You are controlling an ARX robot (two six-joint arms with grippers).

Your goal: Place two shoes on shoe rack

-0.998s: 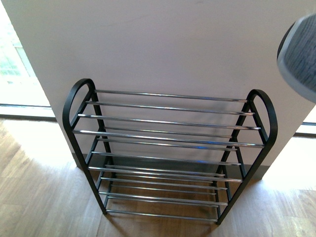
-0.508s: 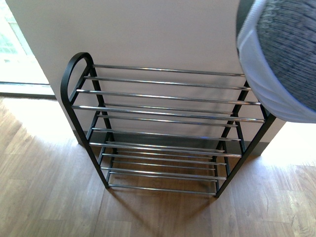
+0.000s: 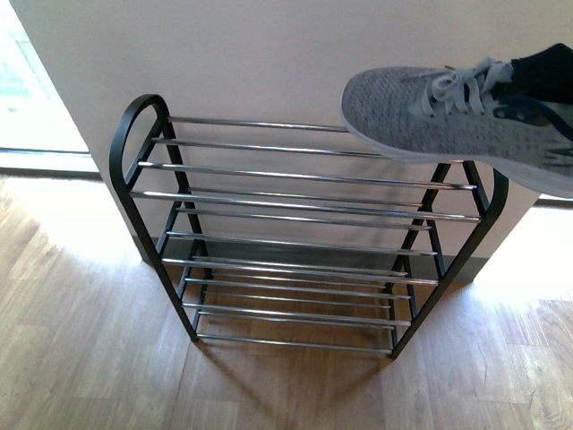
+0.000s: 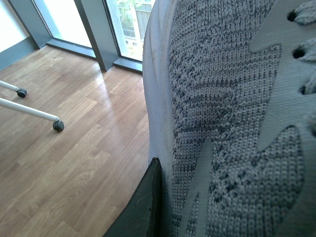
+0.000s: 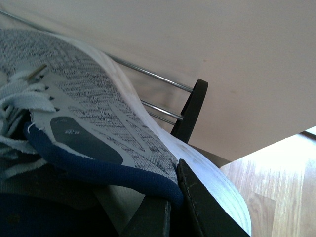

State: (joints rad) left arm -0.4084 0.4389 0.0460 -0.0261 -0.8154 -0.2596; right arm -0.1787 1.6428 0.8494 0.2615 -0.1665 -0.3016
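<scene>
Right gripper [image 5: 173, 190] clamped on the navy collar of the grey sneaker [image 3: 448, 125]; shoe now side-on, toe leftward, over the top bars of the shoe rack [image 3: 143, 101] (half a second ago: end-on). Left gripper [image 4: 147, 200]: one finger against a second sneaker [image 4: 222, 123]; grip undeterminable.

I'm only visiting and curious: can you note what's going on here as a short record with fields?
Shoe rack: black frame, chrome bars, standing against a wall
Grey sneaker: over the rack's top tier, right end, toe pointing left
Right gripper: shut on that sneaker's heel
Left gripper: one finger against a second sneaker; grip not visible
</scene>
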